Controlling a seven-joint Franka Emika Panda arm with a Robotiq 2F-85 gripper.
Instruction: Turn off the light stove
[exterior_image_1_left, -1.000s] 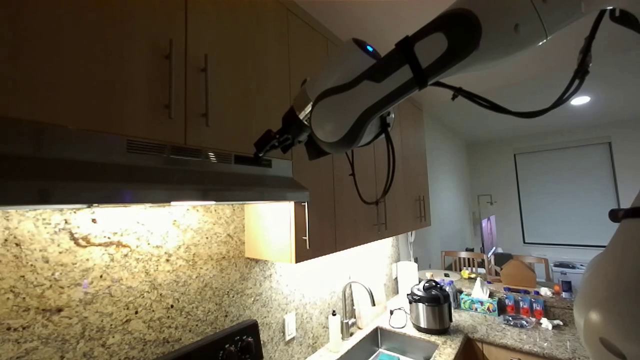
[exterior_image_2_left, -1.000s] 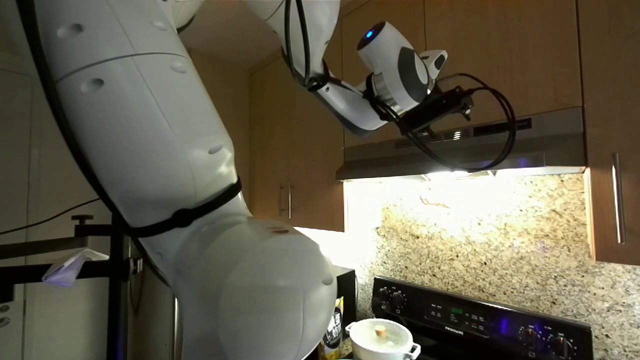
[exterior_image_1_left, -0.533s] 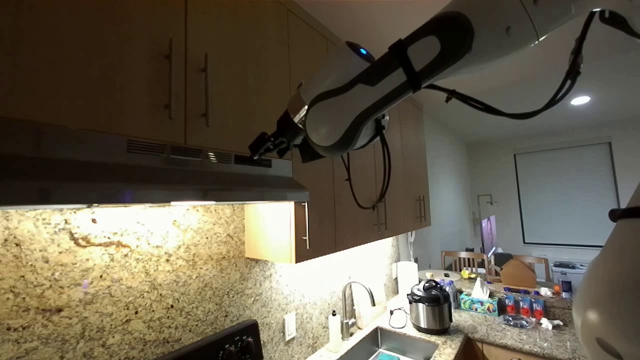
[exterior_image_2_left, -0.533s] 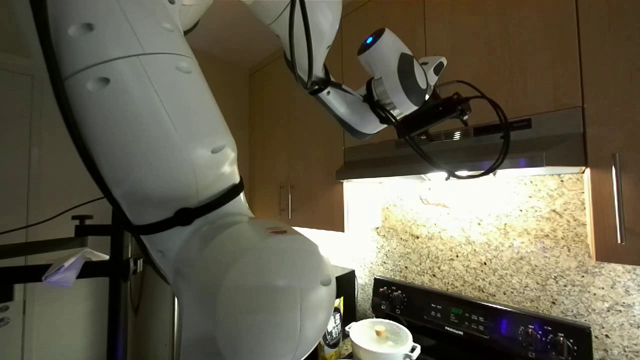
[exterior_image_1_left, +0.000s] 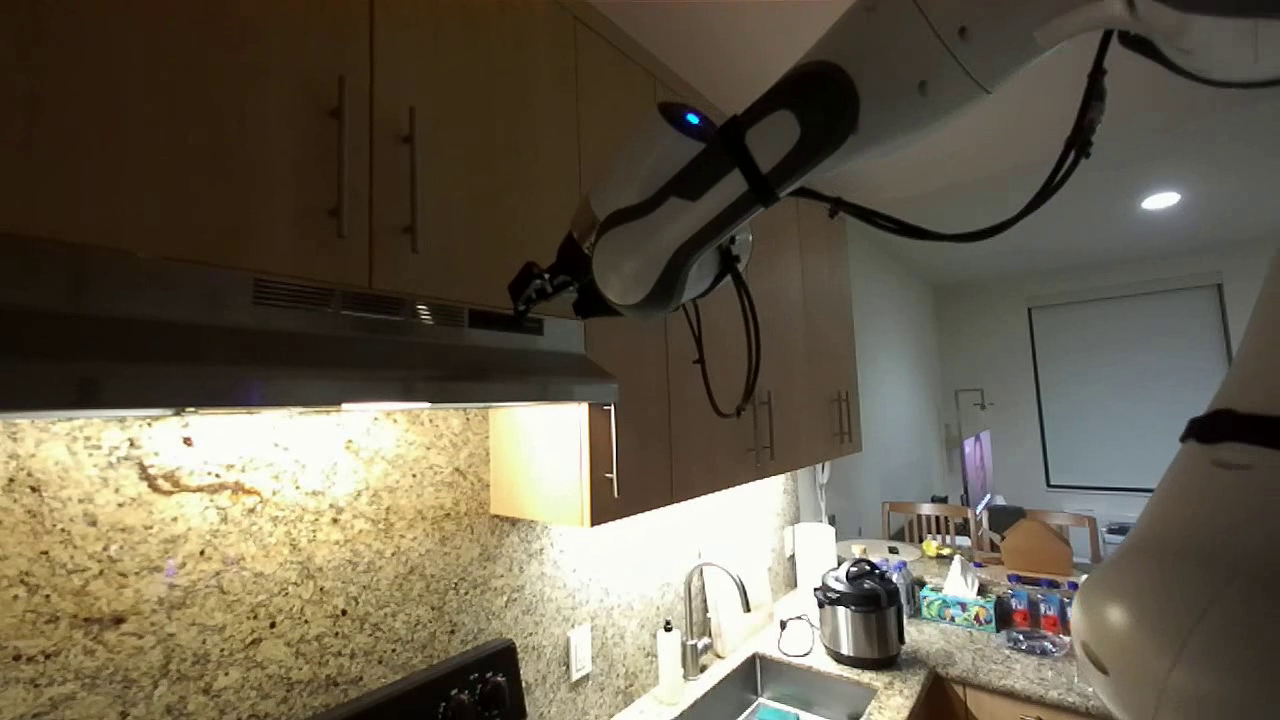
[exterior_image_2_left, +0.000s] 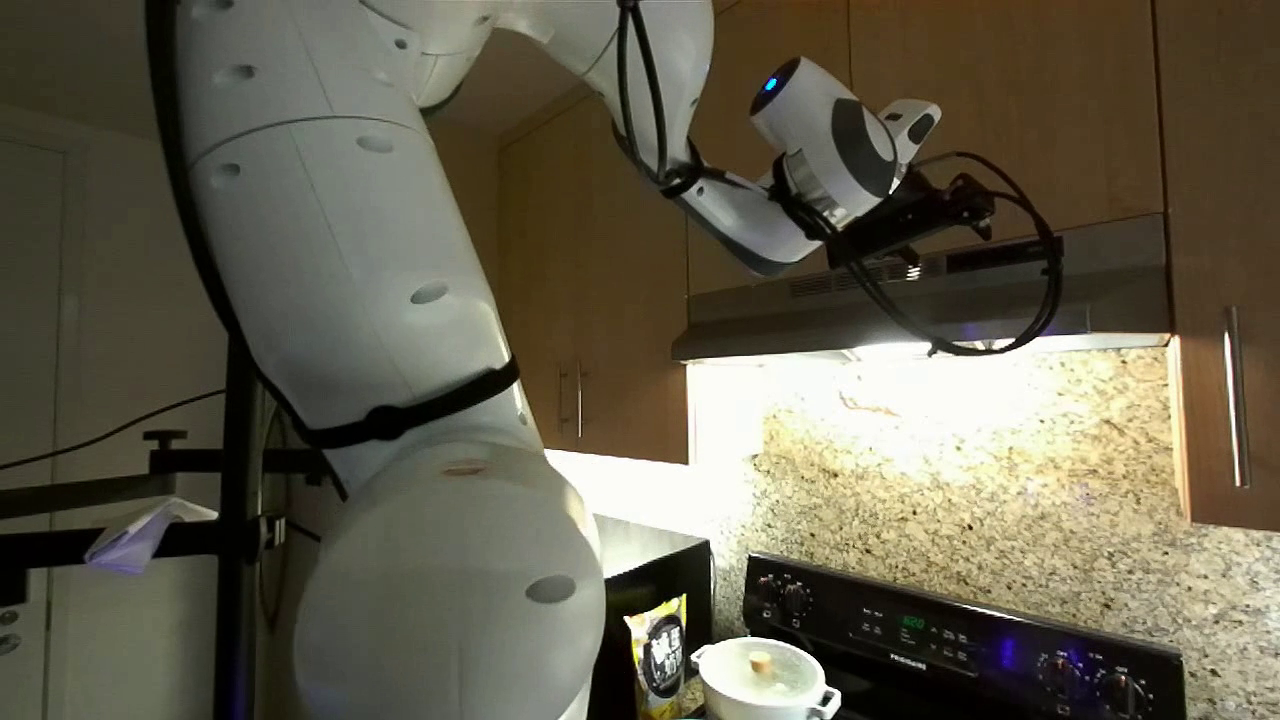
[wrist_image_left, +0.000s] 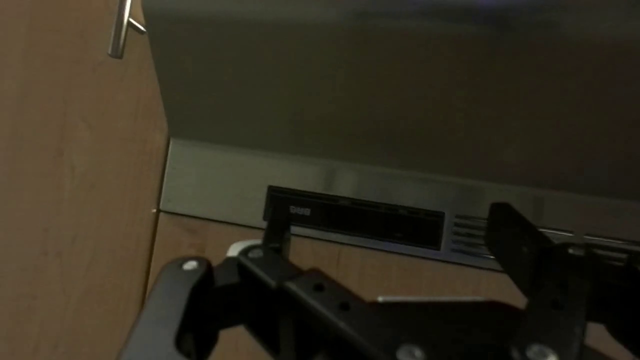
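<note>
Up over the back edge of the bench (exterior_image_1_left: 985, 655), here is the range hood (exterior_image_1_left: 300, 345), and it is lit; wide, flat stainless steel, dull and shadowed across the sloping face, with a thin front lip; underneath, the lamp (exterior_image_1_left: 385, 406) is glowing in both exterior views, pouring bright light down the speckled splashback (exterior_image_1_left: 250, 560); along the upper band run the vent slots (wrist_image_left: 470, 232), and next to them the dark control strip (wrist_image_left: 365, 220), its small lettering too blurred to read in the wrist view.

And there is the pincer (wrist_image_left: 390, 217), high by that same back edge, in front of the strip; its fingers (wrist_image_left: 510, 240) stand wide apart, strip and plain steel showing through the gap; whether a fingertip touches the range hood, I cannot tell; the arm (exterior_image_1_left: 895, 90) reaches in from the front-edge side.

Lower down, the black stove panel (exterior_image_2_left: 965, 640) stands along the back edge; farther on come the soap bottle (exterior_image_1_left: 669, 665) and the tap (exterior_image_1_left: 692, 610), just beside each other by the sink (exterior_image_1_left: 820, 685); at the inner corner the pressure cooker (exterior_image_1_left: 860, 615) stands upright; beyond it, the tissue box (exterior_image_1_left: 958, 609), with red-and-blue-labelled bottles (exterior_image_1_left: 1048, 608) just beside; and past the far edge, a pale window blind (exterior_image_1_left: 1135, 390).
</note>
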